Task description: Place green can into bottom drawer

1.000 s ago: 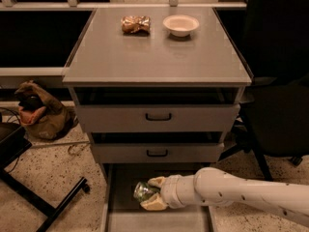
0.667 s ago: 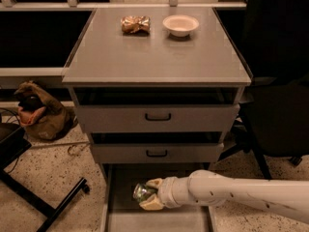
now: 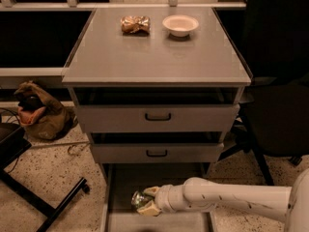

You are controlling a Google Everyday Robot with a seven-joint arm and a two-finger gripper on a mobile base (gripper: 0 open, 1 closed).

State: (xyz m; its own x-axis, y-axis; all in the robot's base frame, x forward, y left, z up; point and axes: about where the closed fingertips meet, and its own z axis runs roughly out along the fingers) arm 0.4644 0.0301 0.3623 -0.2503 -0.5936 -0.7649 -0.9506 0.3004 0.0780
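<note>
Speckled flooring (image 3: 43, 173) is seen around a grey three-drawer cabinet (image 3: 154, 57), whose flat top serves as the surface. Toward the cabinet's back edge, a shiny golden snack packet (image 3: 135, 24) and a pale round bowl (image 3: 180, 25) are set side by side, not touching. Below the cabinet's two shallower drawers, the bottom drawer (image 3: 126, 178) is pulled out. The claw (image 3: 145, 201) is held over this drawer's floor, at the end of a white arm (image 3: 227, 199) that is stretched across the cabinet's front. Its fingers (image 3: 150, 191) are clamped on the green can (image 3: 138, 198), which is thus carried within the open drawer; whether it touches the floor cannot be told. A brown bag (image 3: 41, 117) is slumped beside the cabinet.
</note>
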